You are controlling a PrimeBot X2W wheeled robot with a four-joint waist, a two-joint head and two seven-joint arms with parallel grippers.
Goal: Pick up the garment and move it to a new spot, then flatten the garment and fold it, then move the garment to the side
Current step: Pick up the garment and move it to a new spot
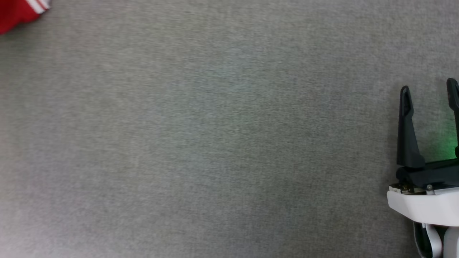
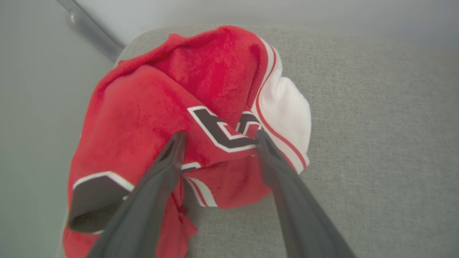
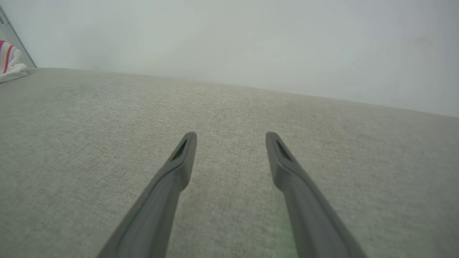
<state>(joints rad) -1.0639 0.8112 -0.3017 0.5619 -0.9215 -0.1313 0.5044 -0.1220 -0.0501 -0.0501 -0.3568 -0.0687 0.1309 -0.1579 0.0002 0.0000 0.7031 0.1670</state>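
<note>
The garment (image 2: 161,107), a red jersey with a white sleeve and black, white-edged numbers, lies crumpled in a heap at a rounded corner of the grey fabric-covered bench (image 2: 376,143). The left end effector (image 2: 219,137) hangs over the heap with its two dark fingers spread wide; whether the tips touch the cloth cannot be told. Well apart from it, the right end effector (image 1: 429,86) is also open and holds nothing, above bare bench where a green glow (image 1: 446,147) falls. A pale wall (image 3: 251,43) stands behind.
</note>
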